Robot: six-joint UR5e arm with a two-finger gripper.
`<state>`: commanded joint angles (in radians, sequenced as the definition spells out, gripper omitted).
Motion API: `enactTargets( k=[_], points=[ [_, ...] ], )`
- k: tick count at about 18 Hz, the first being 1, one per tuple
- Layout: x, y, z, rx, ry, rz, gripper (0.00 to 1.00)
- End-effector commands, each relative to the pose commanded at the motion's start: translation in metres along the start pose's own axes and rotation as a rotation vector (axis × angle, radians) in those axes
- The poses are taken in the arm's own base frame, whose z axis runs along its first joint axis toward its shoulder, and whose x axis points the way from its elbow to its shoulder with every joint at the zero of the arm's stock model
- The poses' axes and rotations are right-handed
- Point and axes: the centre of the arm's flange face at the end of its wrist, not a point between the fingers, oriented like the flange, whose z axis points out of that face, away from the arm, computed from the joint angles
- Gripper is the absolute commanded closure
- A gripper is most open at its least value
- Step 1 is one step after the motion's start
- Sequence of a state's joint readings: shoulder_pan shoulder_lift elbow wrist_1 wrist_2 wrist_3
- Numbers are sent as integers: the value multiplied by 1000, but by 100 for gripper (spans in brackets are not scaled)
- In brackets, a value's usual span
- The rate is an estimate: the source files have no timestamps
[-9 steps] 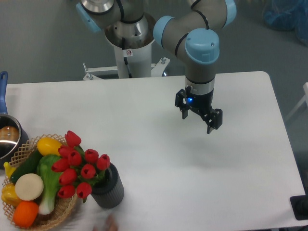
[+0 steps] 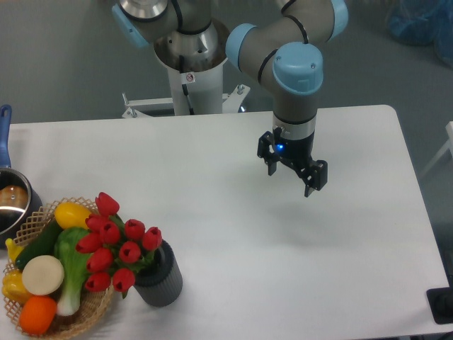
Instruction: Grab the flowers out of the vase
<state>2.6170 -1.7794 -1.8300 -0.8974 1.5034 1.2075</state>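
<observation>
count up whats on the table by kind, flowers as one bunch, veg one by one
Bunch of red tulips with green stems: 1
Short dark grey ribbed vase: 1
Woven wicker basket: 1
Steel pot with a blue handle: 1
Vegetables visible in the basket: 7, though some are partly hidden, so this is approximate
Total: 11

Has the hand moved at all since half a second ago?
No. The hand sits at the same spot against the table's far edge, open and well away from the flowers in the vase.
</observation>
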Motion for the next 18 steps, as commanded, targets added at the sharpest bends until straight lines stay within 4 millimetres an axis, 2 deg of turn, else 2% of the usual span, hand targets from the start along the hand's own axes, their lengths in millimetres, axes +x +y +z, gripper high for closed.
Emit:
enactTargets(
  k=[2,4,8,11,16,18],
  points=[
    [9,-15,0,30,12,8,0],
    [11,-20,0,56,17,-3,0],
    [14,-34,1,233,79,-8,0],
    [19,-43,-5,305,101,-2,0],
    [34,-68,-28,599,209,11,0],
    [42,-77,-38,639,219,31,0]
  ],
)
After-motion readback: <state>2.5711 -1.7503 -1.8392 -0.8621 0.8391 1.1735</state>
